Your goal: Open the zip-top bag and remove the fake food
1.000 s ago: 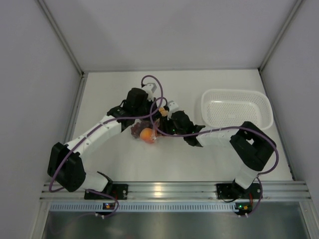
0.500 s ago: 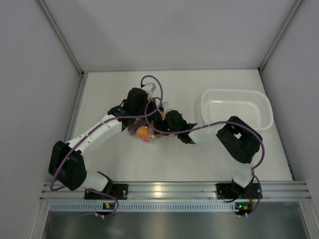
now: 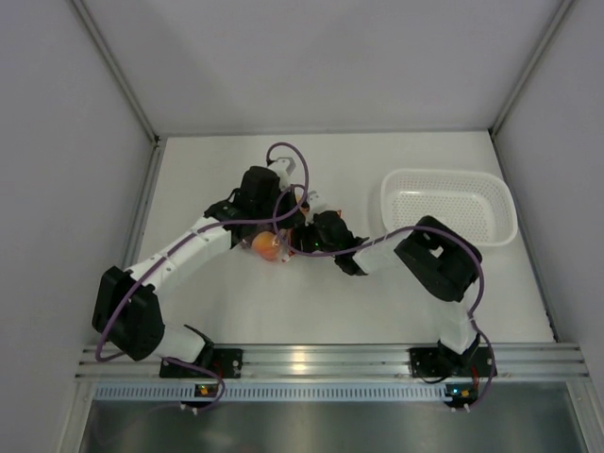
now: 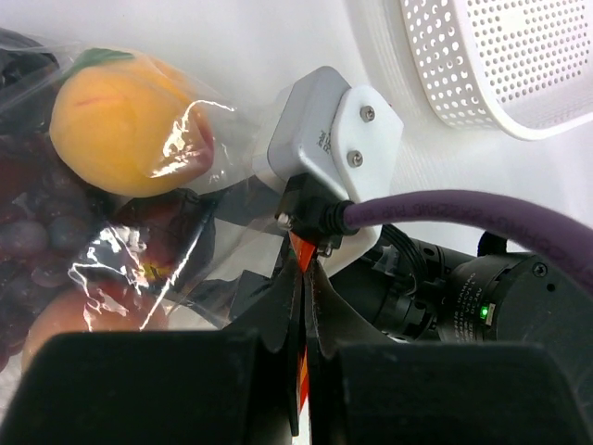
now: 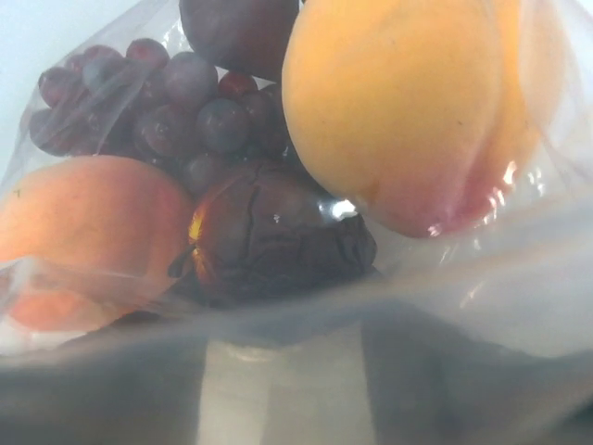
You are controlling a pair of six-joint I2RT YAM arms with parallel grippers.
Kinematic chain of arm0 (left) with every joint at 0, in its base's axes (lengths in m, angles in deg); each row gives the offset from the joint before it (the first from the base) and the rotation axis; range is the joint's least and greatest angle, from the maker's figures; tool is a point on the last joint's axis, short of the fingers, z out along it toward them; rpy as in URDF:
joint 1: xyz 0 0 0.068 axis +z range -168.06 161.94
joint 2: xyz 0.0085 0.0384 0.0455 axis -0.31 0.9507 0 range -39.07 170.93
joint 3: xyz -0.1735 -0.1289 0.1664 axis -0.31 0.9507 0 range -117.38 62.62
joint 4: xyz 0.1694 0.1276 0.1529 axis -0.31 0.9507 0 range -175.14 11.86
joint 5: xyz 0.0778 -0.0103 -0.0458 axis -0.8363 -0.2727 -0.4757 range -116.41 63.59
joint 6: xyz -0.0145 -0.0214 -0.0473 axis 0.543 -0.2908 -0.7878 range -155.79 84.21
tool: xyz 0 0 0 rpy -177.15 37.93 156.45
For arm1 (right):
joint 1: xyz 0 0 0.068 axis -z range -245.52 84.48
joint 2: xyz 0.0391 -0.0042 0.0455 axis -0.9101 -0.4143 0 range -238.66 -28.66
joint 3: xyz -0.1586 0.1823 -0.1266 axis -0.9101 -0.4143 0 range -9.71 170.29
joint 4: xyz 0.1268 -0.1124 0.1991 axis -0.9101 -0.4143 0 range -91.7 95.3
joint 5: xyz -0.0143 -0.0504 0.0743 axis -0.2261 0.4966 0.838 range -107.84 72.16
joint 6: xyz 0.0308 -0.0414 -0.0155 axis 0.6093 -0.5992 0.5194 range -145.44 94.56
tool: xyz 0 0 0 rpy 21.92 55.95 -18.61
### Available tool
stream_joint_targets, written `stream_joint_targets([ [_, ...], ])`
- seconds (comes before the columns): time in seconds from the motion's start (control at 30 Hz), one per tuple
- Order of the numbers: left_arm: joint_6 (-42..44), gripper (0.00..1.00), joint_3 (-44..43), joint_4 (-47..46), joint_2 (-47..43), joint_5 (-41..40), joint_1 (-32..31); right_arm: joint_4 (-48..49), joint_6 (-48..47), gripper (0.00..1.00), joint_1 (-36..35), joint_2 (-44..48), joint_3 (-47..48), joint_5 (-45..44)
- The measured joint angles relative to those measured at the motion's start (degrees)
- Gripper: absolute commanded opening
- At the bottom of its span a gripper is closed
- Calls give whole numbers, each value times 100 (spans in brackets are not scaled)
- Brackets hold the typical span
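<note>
Small clear crinkly zip-top bag [image 4: 215, 211] lies on the white table [image 3: 283, 311], left of centre between the two arm ends and well apart from the white perforated plastic basket [image 3: 449, 208] at right. The contents are all inside the bag:
- a yellow-orange toy peach [image 4: 125, 125]
- a dark purple grape bunch [image 5: 185, 102]
- an orange-red round fruit [image 5: 83, 222]
- a dark wrinkled brown piece [image 5: 278, 241]

Left gripper [image 4: 303, 278] is clamped tight on the thin red-orange zip strip [image 4: 299, 250] at the bag's edge. Right gripper [image 5: 278, 380] is pressed up against the bag. Its dark fingers are blurred behind the film, so it cannot be told whether they grip it.
</note>
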Motion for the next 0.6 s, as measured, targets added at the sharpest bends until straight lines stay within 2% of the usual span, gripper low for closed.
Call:
stream_joint_targets([
  [0.23,-11,0,9,-4,13,37,-7,378,-120,38,35,-7,-197,37],
  [0.6,-33,0,20,-2,70,-48,-22,656,-133,38,37,1003,-1248,35],
])
